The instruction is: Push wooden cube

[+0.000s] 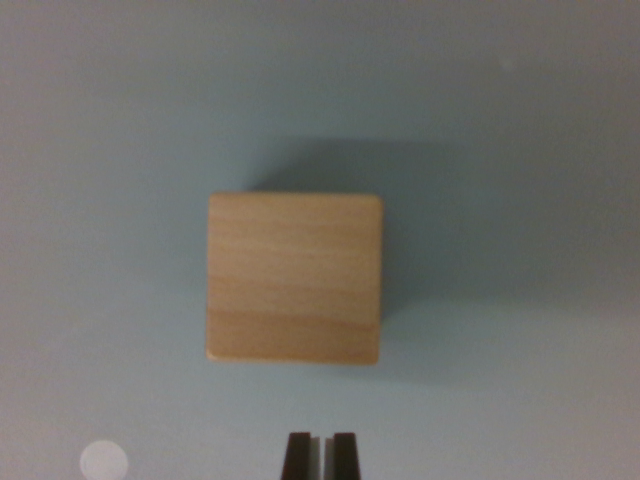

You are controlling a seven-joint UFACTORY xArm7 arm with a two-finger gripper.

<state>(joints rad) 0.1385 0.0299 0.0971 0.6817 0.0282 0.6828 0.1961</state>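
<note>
The wooden cube (294, 277) sits in the middle on a plain blue-grey table (520, 120). The gripper (321, 450) peeks in at 6 o'clock, its two dark tips nearly together (just a thin gap), holding nothing, apart from the cube. A small white dot (104, 460) lies at 8 o'clock.

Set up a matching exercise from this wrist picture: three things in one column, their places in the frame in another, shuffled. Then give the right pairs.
Things:
1. wooden cube
2. gripper
3. pale round spot

Places:
A. bottom left corner, on the blue-grey surface
B. middle of the frame
C. bottom edge, just below the cube, fingers nearly together

Pairs: 1-B, 2-C, 3-A
</note>
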